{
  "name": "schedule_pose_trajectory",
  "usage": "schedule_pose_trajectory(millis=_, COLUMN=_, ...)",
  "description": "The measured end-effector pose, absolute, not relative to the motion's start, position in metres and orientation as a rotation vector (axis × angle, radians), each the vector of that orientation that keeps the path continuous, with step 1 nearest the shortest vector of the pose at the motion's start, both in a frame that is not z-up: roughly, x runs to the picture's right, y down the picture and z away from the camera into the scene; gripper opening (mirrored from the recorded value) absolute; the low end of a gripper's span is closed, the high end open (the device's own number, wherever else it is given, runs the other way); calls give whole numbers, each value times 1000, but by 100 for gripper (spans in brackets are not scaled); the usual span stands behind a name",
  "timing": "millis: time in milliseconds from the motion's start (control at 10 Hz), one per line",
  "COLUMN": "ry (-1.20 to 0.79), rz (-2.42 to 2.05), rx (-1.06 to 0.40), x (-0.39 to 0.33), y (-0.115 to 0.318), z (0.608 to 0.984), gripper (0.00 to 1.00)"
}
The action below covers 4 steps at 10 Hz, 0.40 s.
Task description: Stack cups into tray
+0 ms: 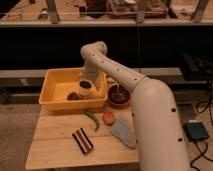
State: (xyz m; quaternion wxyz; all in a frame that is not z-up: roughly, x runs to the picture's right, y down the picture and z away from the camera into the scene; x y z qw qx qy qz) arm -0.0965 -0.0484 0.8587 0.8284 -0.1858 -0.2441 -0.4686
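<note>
The yellow-orange tray (55, 82) stands at the back left of the wooden table. Inside it, near its right wall, a cream-white cup (85, 86) with a dark inside stands upright. A lower dark reddish-brown cup (73, 96) sits just to its left front on the tray floor. My gripper (86, 79) reaches down over the tray from the white arm and is right over the cream-white cup, just above its rim. The cup does not hide the gripper's tip.
A wider dark red bowl (119, 97) sits right of the tray. A green chili (92, 119), an orange piece (108, 117), a grey cloth (122, 131) and a striped dark packet (82, 140) lie on the wooden table (55, 145). My arm spans the table's right side.
</note>
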Motion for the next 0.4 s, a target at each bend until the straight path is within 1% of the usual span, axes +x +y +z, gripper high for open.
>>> schedule_pose_trajectory(millis=300, ry=-485, rz=-964, rx=-320, x=-81, y=-76, z=817, gripper=80)
schedule_pose_trajectory(millis=400, ry=-475, rz=-955, rx=-306, x=-75, y=-80, z=810, gripper=80)
